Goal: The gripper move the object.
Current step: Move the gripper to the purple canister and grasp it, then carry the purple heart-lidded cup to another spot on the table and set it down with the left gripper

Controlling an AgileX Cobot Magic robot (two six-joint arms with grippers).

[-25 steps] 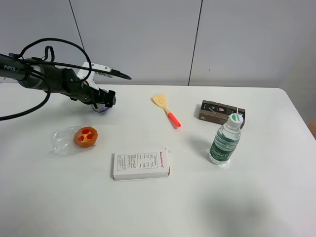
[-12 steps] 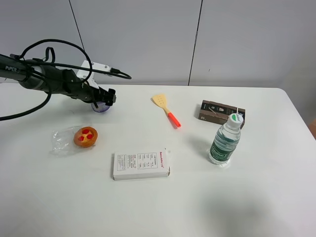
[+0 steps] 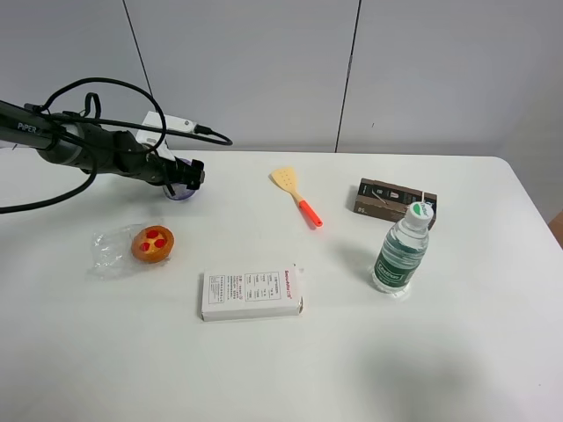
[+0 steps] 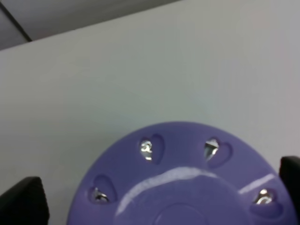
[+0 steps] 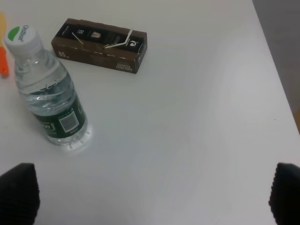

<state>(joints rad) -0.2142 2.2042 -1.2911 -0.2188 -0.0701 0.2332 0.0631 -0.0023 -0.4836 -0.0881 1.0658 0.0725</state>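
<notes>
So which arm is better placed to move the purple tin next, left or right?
Left. The left pincer is open around the purple tin, a fingertip on either side. The right pincer hangs near the water bottle and brown box, across the table.

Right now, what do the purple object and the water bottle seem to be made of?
The purple object looks like glossy moulded plastic: white highlight streaks cross its smooth lid, and its heart-shaped dents hold shiny, perhaps metallic, bits. The water bottle looks like thin clear plastic, since you can see through it, with a dark printed label and a white cap.
</notes>
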